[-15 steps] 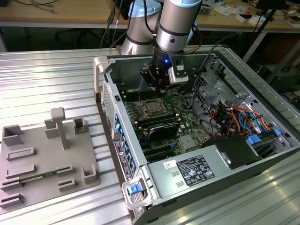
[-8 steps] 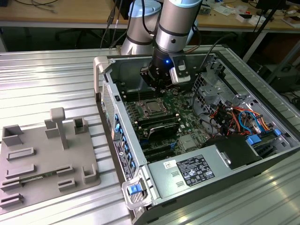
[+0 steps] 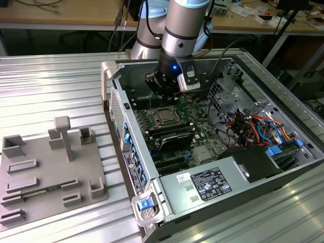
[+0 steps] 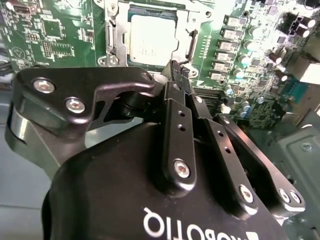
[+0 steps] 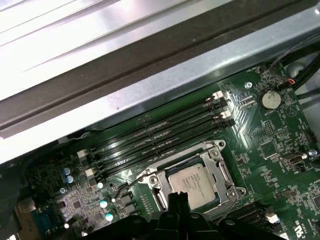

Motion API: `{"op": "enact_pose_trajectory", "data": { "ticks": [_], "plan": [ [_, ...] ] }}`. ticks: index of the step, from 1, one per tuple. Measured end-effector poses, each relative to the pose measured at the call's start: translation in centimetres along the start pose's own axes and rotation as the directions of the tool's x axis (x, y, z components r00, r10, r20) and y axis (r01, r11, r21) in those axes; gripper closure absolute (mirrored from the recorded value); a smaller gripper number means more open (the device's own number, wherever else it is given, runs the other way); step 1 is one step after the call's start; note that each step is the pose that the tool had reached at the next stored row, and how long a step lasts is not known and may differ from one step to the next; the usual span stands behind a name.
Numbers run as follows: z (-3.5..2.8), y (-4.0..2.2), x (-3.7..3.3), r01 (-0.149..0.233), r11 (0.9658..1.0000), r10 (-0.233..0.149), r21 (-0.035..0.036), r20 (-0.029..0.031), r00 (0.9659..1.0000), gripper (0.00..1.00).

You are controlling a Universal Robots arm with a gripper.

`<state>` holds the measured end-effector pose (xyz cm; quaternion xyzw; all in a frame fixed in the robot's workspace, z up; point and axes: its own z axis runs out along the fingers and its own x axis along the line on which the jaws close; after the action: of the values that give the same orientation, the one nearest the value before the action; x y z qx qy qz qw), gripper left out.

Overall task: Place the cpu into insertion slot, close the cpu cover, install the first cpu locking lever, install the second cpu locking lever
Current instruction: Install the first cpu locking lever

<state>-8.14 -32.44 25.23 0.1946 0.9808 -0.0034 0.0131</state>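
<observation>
Silvery cpu [image 5: 192, 182] sits in the insertion slot [image 5: 150, 181] beneath the flat cpu cover [image 5: 221, 172], so the hand [image 5: 180, 200], fingertips pressed together just beside it, probably needs steady pressure on a locking lever [image 5: 131, 182], without skidding.

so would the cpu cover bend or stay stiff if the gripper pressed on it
The cpu cover looks like thin sheet metal framing the cpu, so it is probably light and a bit springy under an off-centre push. It seems to lie flat on the board, so pressing down should meet firm support. Its shiny metal may be slippery for the gripper.
</observation>
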Motion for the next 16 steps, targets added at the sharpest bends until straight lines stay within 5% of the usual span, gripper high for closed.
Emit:
{"op": "enact_pose_trajectory", "data": {
  "ticks": [4, 16],
  "plan": [
    [-0.19, 0.0, 0.01, 0.059, 0.9983, -0.059, -0.0027, -0.0001, 0.9983, 0.89],
    [-0.21, -0.11, 0.25, 0.065, 0.9979, -0.065, -0.0038, -0.0006, 0.9979, 0.89]
  ]
}}
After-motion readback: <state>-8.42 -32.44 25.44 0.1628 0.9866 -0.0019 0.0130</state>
